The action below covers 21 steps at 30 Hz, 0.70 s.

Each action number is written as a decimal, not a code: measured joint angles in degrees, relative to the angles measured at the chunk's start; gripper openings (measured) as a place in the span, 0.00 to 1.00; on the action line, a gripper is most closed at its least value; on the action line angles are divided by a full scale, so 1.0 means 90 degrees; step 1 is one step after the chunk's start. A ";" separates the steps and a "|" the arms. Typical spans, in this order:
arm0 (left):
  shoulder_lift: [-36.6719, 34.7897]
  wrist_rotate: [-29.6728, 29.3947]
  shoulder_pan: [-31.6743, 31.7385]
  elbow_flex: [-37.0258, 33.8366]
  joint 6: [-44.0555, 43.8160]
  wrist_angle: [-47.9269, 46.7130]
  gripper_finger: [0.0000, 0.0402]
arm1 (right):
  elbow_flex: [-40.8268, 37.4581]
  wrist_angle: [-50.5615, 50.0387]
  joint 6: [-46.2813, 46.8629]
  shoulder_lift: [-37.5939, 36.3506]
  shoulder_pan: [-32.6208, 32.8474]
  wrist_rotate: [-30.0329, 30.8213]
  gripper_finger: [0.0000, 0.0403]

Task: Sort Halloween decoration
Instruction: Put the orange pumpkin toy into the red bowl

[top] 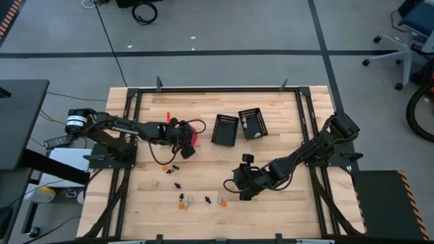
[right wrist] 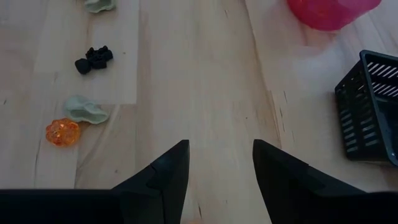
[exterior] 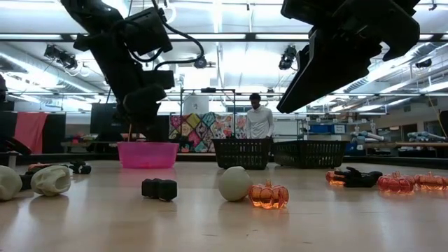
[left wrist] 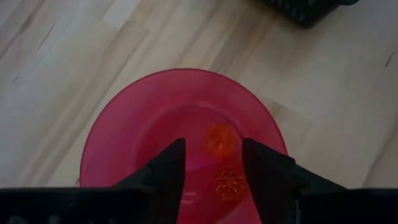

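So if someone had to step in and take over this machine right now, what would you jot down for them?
Left gripper: open, empty, right above the pink bowl.
Right gripper: open, empty, over bare table near the loose trinkets.
Done: two orange trinkets lie in the pink bowl.
Left: the trinkets scattered on the table, among them an orange pumpkin, a pale one beside it and a black one.
The two black baskets stand side by side at the middle of the table; the right one has something pale in it, the left one looks empty.
A person stands in the room behind the table.
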 joint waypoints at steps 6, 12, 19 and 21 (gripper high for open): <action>-0.0408 -0.0430 -0.0159 0.0482 0.1001 -0.0585 0.44 | 0.0002 0.0002 -0.0002 -0.0001 0.0000 0.0002 0.45; -0.0872 -0.0397 -0.1036 0.1125 0.1080 -0.1791 0.44 | 0.0002 -0.0005 -0.0002 -0.0002 0.0000 0.0005 0.45; -0.0643 0.1140 -0.1848 0.0971 -0.0861 -0.4365 0.44 | 0.0005 0.0120 -0.0024 -0.0002 -0.0002 0.0007 0.45; -0.0565 0.1321 -0.2089 0.0776 -0.0967 -0.4439 0.44 | 0.0007 0.0156 -0.0054 -0.0002 -0.0002 0.0005 0.45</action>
